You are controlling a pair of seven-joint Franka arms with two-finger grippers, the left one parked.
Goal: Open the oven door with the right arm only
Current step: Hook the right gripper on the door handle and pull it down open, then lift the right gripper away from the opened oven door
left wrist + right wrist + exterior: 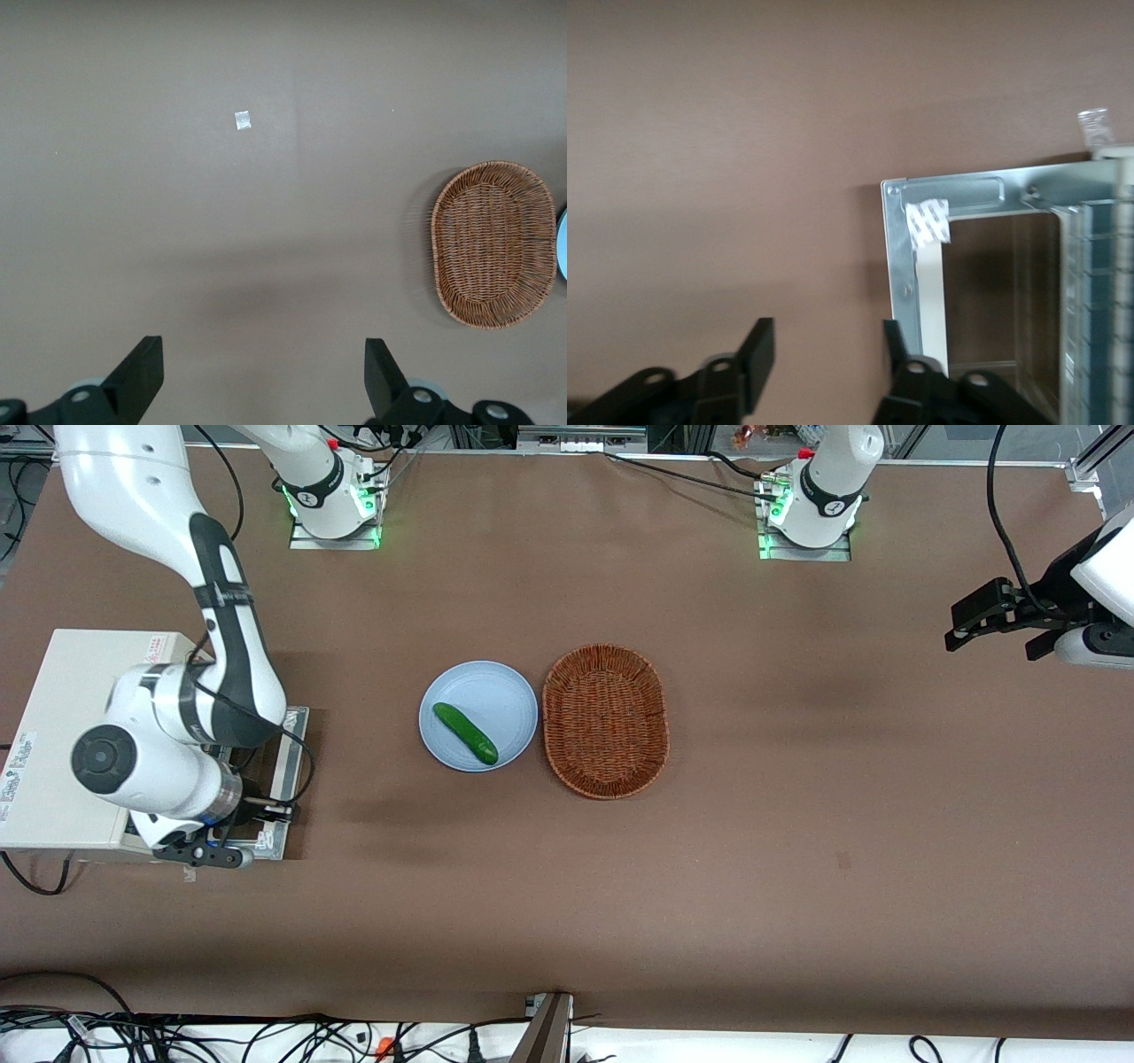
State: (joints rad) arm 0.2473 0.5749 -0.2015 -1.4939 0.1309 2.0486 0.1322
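Note:
The white toaster oven stands at the working arm's end of the table. Its oven door lies folded down flat on the table, with the bare metal frame facing up. In the right wrist view the door's metal frame and glass window show, with a strip of tape at the corner. The right arm reaches over the oven, and its gripper hangs low over the door's outer edge. The gripper is open and empty. One finger is over the door's edge, the other over bare table. The handle is hidden.
A light blue plate with a green cucumber sits mid-table, with a brown wicker basket beside it. The basket also shows in the left wrist view, along with a small scrap of tape.

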